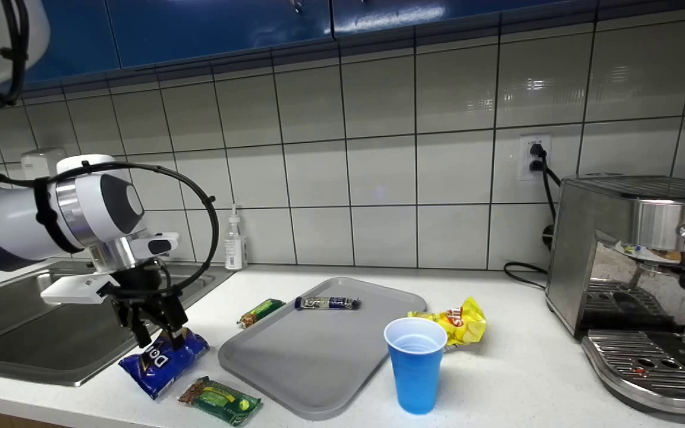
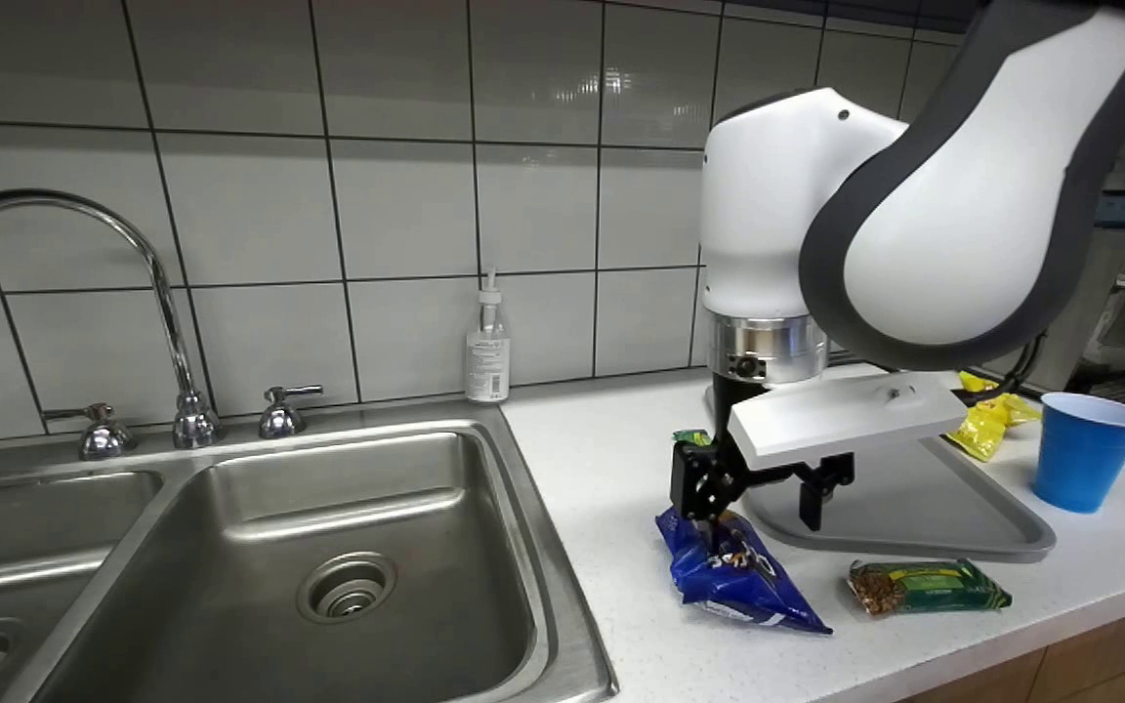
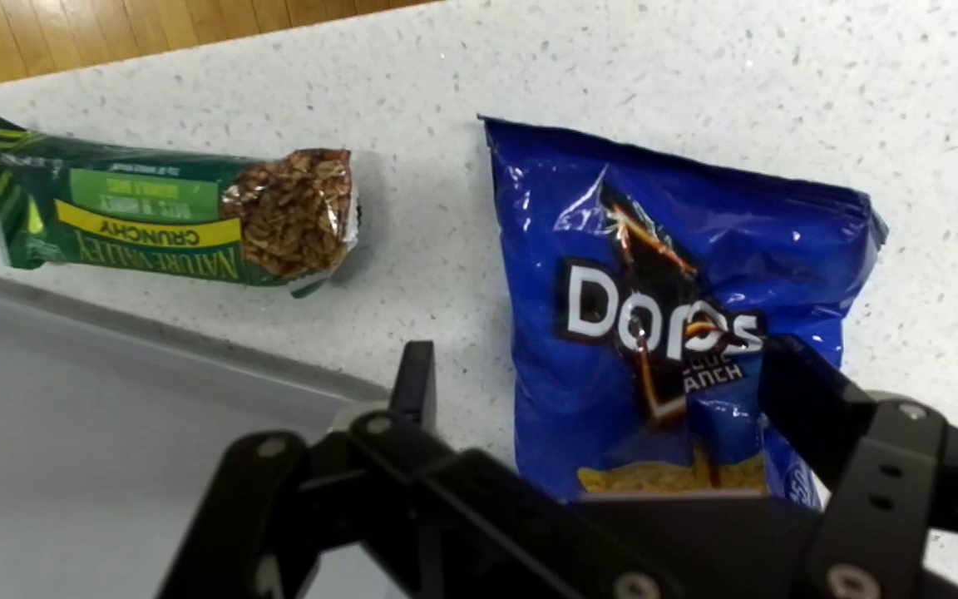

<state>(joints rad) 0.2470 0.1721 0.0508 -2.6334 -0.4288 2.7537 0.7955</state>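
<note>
Doritos bag (image 3: 654, 274) lies label-up on the bench (image 1: 527, 368), between the sink (image 2: 526, 503) and the gray tray (image 1: 319, 351). Hand (image 3: 599, 358) is at it, spread wide, pinching nothing. In the wrist view one finger (image 3: 807, 391) overlaps the bag; the other finger (image 3: 417, 383) sits over the strip of bench on the tray side. Contact with the foil: cannot tell.

Progress, my read: early. Reach looks about done, no grip made, bag's full weight on the bench. Outstanding: the grip, with the bag between both fingers.

Tray carries a small bar in a dark wrapper (image 1: 326, 304), near its rim. Green granola bar (image 3: 155, 212) lies on the bench near both bag and tray; second green bar (image 1: 261, 313) is just beside the tray, farther back. Blue cup (image 1: 415, 368) stands upright by the tray, partly hiding a crumpled yellow packet (image 1: 464, 321). Soap bottle (image 2: 487, 361) at the sink's back corner, coffee machine (image 1: 622, 285) well apart.

In the way: nothing seen between hand and bag. Likely snag is the finger over the bag; it could press the foil instead of straddling it. Tray rim leaves modest room for the other one.
</note>
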